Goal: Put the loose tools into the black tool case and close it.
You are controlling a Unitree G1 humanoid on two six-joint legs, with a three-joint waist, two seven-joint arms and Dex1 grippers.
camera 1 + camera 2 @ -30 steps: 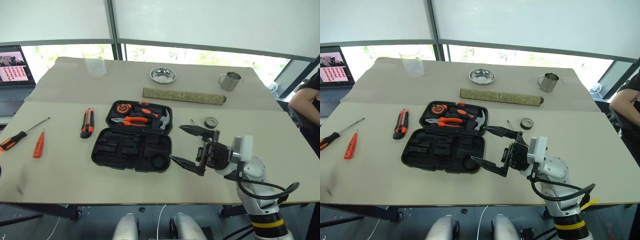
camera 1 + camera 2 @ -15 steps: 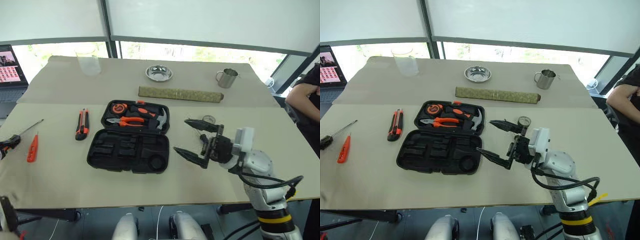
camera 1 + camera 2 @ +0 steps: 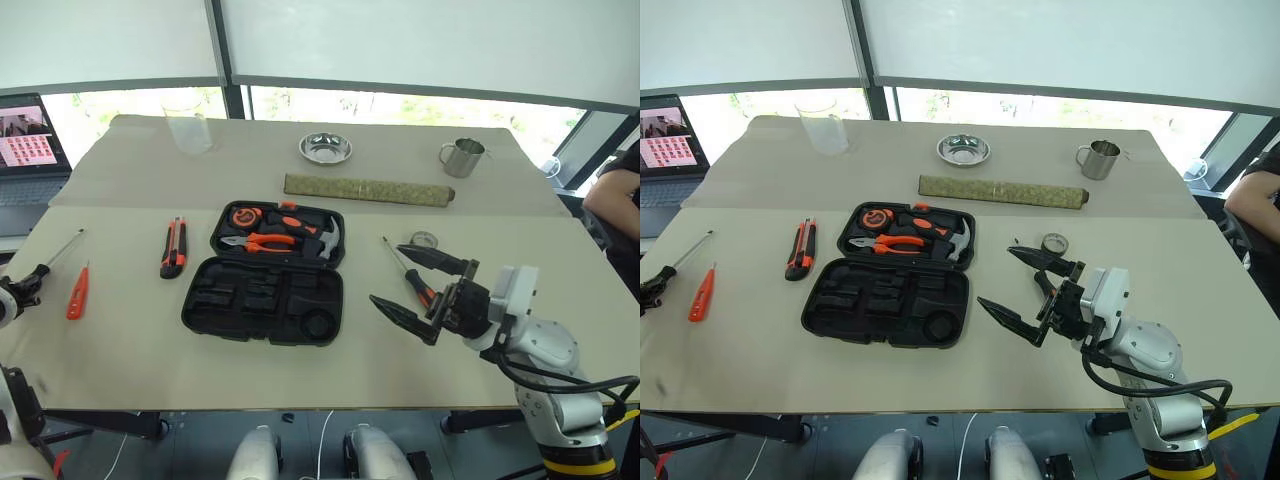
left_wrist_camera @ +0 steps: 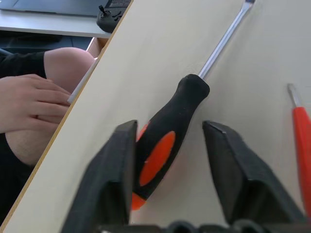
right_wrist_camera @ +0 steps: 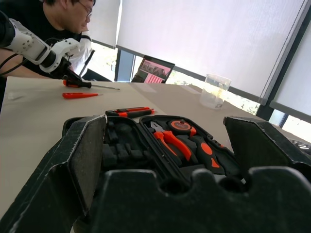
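Note:
The black tool case [image 3: 262, 300] lies open mid-table, its near half holding bare recesses. Left of it lie the utility knife [image 3: 173, 247] and the small orange tester screwdriver [image 3: 77, 292]. At the table's left edge my left gripper [image 4: 170, 128] straddles the handle of a long screwdriver [image 4: 160, 150]. One finger touches the handle and a gap shows at the other. My right gripper [image 3: 996, 276] hovers open and empty right of the case. Beside it lie the second long screwdriver [image 3: 400, 262] and the small tape roll [image 3: 424, 240].
Pliers [image 3: 258, 241], a hammer and a tape measure sit in the case's far half. Behind it lie a long greenish bar [image 3: 365, 188], a steel bowl [image 3: 325, 148], a mug [image 3: 460, 158], a clear beaker [image 3: 190, 130] and a laptop [image 3: 30, 140]. People sit at the left and right table edges.
My left gripper has come in at the table's left edge and narrowed around the long screwdriver's handle. The right gripper drifted slightly right, uncovering the second screwdriver. The camera shifted.

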